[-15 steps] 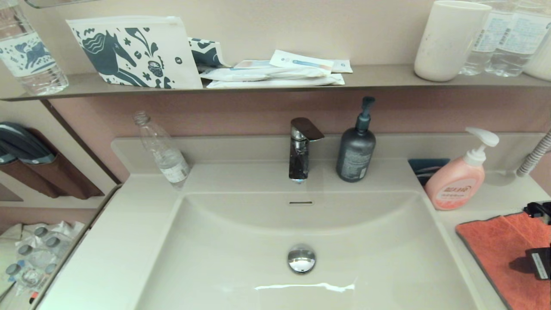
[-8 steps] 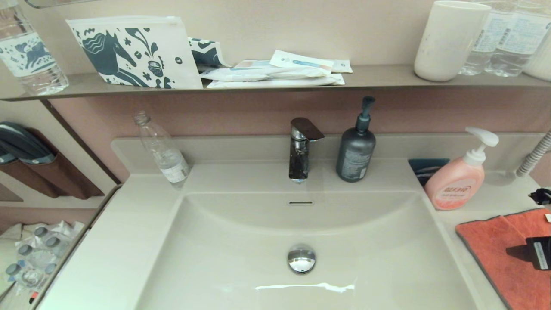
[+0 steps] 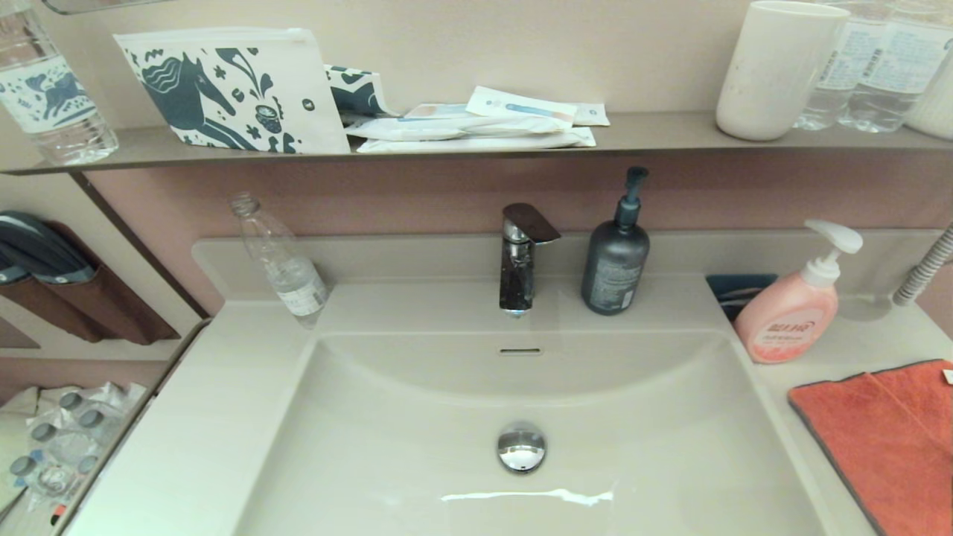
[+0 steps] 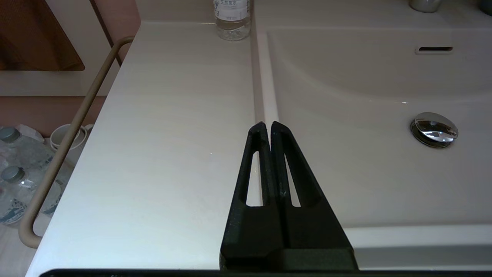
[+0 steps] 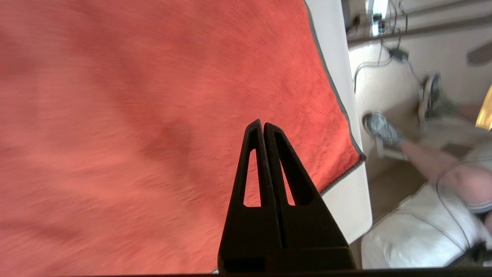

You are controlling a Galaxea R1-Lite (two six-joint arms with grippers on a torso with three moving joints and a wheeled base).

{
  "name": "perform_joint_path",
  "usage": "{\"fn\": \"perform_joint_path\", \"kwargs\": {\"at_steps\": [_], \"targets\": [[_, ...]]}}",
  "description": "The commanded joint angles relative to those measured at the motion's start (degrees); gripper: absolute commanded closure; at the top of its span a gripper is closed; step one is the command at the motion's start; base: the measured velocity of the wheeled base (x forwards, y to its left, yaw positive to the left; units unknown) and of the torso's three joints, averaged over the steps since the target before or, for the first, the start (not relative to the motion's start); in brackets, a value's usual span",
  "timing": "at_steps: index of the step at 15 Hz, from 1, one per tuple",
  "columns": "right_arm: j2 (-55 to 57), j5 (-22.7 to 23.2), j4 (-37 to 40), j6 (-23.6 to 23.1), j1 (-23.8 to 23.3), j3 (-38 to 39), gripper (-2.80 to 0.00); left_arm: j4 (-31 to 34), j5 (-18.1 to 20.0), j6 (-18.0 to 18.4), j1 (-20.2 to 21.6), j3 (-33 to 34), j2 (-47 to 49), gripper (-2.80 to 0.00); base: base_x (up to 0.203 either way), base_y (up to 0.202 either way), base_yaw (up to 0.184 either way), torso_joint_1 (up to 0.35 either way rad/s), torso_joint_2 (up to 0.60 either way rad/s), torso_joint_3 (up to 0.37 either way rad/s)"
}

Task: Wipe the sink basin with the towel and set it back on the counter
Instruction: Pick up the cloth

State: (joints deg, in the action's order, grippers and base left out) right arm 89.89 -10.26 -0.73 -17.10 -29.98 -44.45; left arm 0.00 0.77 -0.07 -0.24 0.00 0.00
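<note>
The orange-coral towel (image 3: 890,439) lies flat on the counter (image 3: 856,350) to the right of the sink basin (image 3: 521,387), its dark grey edging showing. In the right wrist view the towel (image 5: 153,127) fills most of the picture, and my right gripper (image 5: 262,125) hovers above it, shut and holding nothing. My left gripper (image 4: 267,125) is shut and empty over the rim between the left counter (image 4: 173,134) and the sink basin (image 4: 365,115). Neither gripper shows in the head view. The chrome drain stopper (image 3: 521,447) sits in the middle of the bowl.
A tap (image 3: 519,257), a dark pump bottle (image 3: 616,257) and a clear bottle (image 3: 283,264) stand on the back ledge. A pink soap pump bottle (image 3: 793,313) stands just behind the towel. A wall shelf (image 3: 461,141) with pouches and a cup overhangs. A person's legs (image 5: 423,146) are beyond the counter's edge.
My right gripper has drawn back off the towel to the right and left the head view. The towel stays flat on the counter.
</note>
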Motion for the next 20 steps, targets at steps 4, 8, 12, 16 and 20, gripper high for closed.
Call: {"fn": "perform_joint_path", "kwargs": {"at_steps": [4,8,12,16,20], "targets": [[13.21,0.36,-6.57,-1.26,-8.16,-0.49,0.00,0.00,0.02,-0.01,0.01,0.00,0.01,0.00,0.000,0.000,0.000,0.000,0.00,0.000],[14.98,3.17,-7.84,-1.21,-9.31,0.86,0.00,-0.01,0.02,-0.01,-0.02,0.00,0.08,0.00,0.000,0.000,0.000,0.000,0.00,0.000],[12.98,9.49,-7.50,-0.89,-9.22,4.94,0.00,0.00,0.02,-0.01,-0.02,0.00,0.06,0.00,0.000,0.000,0.000,0.000,0.00,0.000],[7.44,18.91,-3.37,-0.33,-9.19,7.02,0.00,0.00,0.02,-0.01,0.03,0.00,0.08,0.00,0.000,0.000,0.000,0.000,0.00,0.000],[3.22,25.83,3.29,-0.06,-8.50,7.10,0.00,0.00,0.02,-0.01,-0.02,0.00,0.04,0.00,0.000,0.000,0.000,0.000,0.00,0.000]]}}
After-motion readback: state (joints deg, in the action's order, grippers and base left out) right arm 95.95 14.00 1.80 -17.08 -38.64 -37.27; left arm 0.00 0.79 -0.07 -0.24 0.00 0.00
